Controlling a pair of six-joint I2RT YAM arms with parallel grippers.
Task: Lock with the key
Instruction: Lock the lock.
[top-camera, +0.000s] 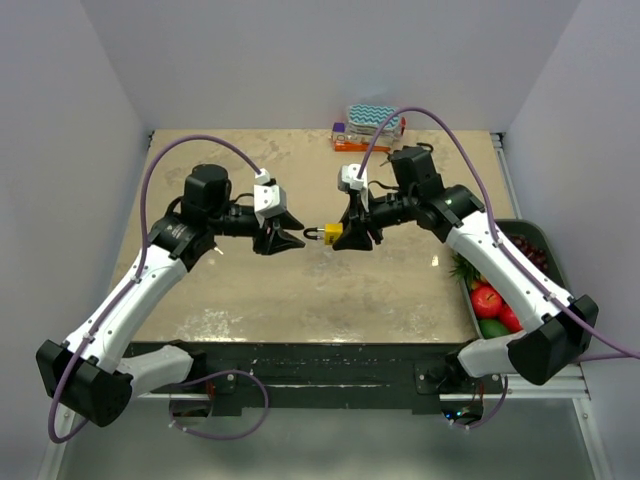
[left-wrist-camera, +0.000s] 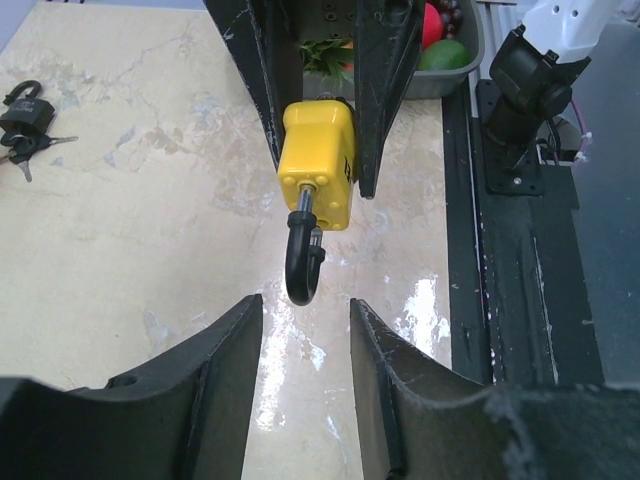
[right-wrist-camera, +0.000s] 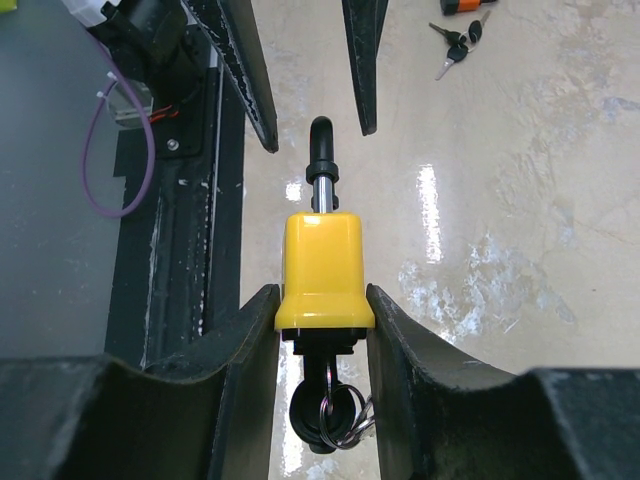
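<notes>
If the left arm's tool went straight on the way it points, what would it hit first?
Most likely the black shackle of the yellow padlock; the right tool holds it straight ahead of the left tool, which is open.

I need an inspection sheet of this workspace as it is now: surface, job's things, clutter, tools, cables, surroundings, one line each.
Surface: glossy beige marble-patterned table top.
Job's things: yellow padlock with black shackle, held above the table; key on a ring in its underside.
Clutter: black padlock with keys lying on the table; small orange and purple items and teal-patterned box at the far edge; grey bin of fruit on the right.
Tools: left tool open, facing the shackle without touching; right tool shut on the padlock's body.
Cables: purple cables arch over both arms.
Surroundings: white walls on three sides; black frame at the near edge.
</notes>
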